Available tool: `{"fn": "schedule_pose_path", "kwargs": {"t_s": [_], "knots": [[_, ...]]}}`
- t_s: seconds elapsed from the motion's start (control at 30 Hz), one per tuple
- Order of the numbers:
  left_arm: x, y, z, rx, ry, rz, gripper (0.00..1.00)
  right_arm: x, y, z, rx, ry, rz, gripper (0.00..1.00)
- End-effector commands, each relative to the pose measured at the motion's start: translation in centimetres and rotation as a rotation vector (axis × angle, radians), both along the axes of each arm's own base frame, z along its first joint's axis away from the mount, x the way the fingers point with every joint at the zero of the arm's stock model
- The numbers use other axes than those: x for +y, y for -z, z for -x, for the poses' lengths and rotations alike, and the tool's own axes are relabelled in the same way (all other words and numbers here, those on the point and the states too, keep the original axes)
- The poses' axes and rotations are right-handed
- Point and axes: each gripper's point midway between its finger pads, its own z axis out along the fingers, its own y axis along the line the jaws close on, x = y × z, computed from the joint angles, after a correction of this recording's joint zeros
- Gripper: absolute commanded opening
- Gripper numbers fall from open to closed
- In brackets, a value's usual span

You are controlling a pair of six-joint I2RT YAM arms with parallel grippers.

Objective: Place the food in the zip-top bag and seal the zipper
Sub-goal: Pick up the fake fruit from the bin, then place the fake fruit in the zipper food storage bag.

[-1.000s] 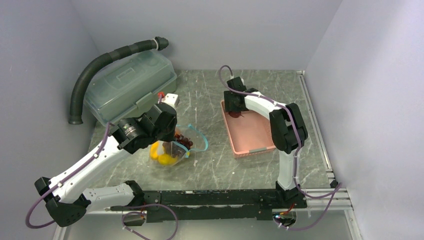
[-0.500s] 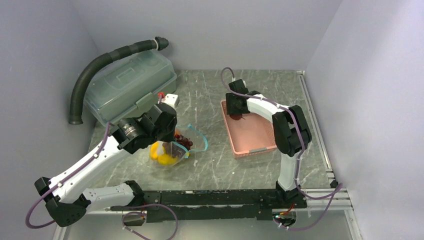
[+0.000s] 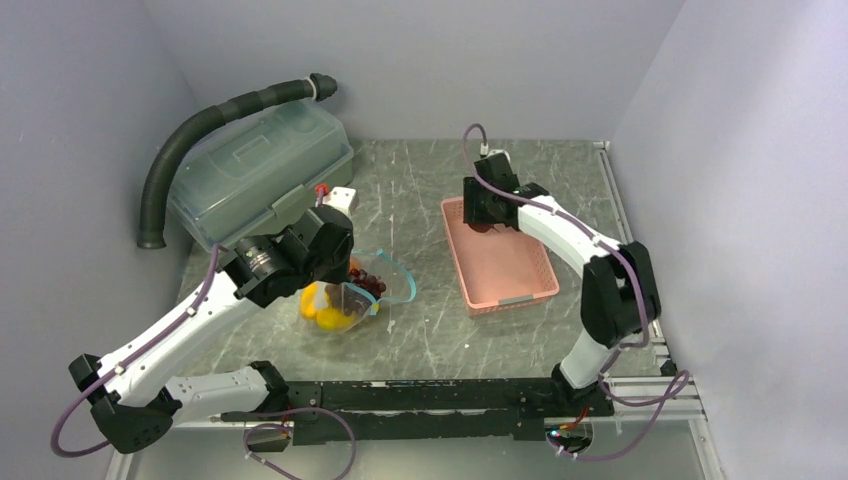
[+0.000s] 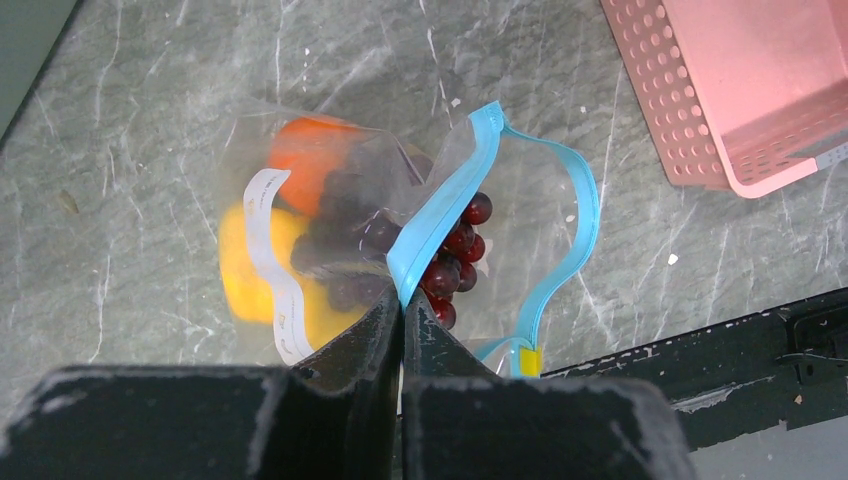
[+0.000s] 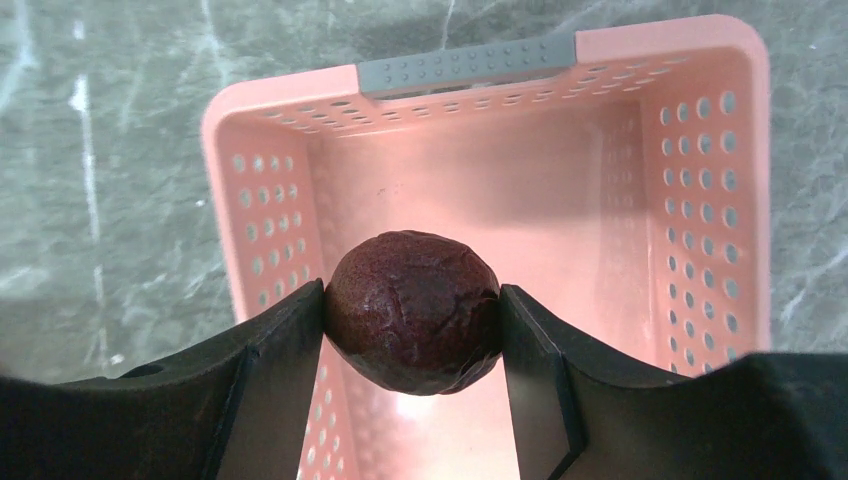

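Pinching the last dark fruit (image 5: 412, 312) in my right gripper (image 5: 412, 322) over the basket (image 5: 278, 232) | left gripper (image 4: 402, 312) clamping the zipper (image 4: 445, 208) | bag (image 3: 338, 308) at 9 o'clock holding the rest | drop-in and sealing remaining

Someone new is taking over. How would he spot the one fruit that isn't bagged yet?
Find the pink basket on the table's right side; the right gripper hangs over its far end. The fruit clamped between its fingers is a single dark reddish-purple ball, unlike the orange, yellow pieces and grapes, all in the bag.
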Motion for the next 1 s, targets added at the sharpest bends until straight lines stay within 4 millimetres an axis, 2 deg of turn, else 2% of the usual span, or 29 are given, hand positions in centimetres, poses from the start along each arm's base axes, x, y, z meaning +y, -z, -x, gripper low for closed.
{"fn": "schedule_pose_path", "kwargs": {"t_s": [0.0, 0.2, 0.43, 0.6, 0.77, 0.97], "knots": [[-0.9, -2.0, -0.8, -0.045, -0.007, 0.064, 0.08, 0.5, -4.1, 1.3, -0.073, -0.011, -0.092, 0.17], [-1.2, -1.8, -1.0, -0.044, -0.008, 0.067, 0.08, 2.7, -8.1, 4.4, -0.133, -0.11, -0.26, 0.17], [-1.2, -1.7, -1.0, -0.045, -0.008, 0.071, 0.08, 6.8, -12.8, 9.5, -0.177, -0.263, -0.44, 0.17], [-1.3, -1.8, -1.1, -0.049, -0.004, 0.076, 0.08, 10.3, -15.1, 12.8, -0.203, -0.375, -0.515, 0.18], [-1.6, -2.0, -1.2, -0.053, 0.001, 0.087, 0.08, 13.4, -16.5, 15.2, -0.2, -0.467, -0.595, 0.18], [-1.8, -2.0, -1.2, -0.05, 0.001, 0.093, 0.08, 16.6, -16.3, 17.0, -0.175, -0.531, -0.644, 0.18]]}}
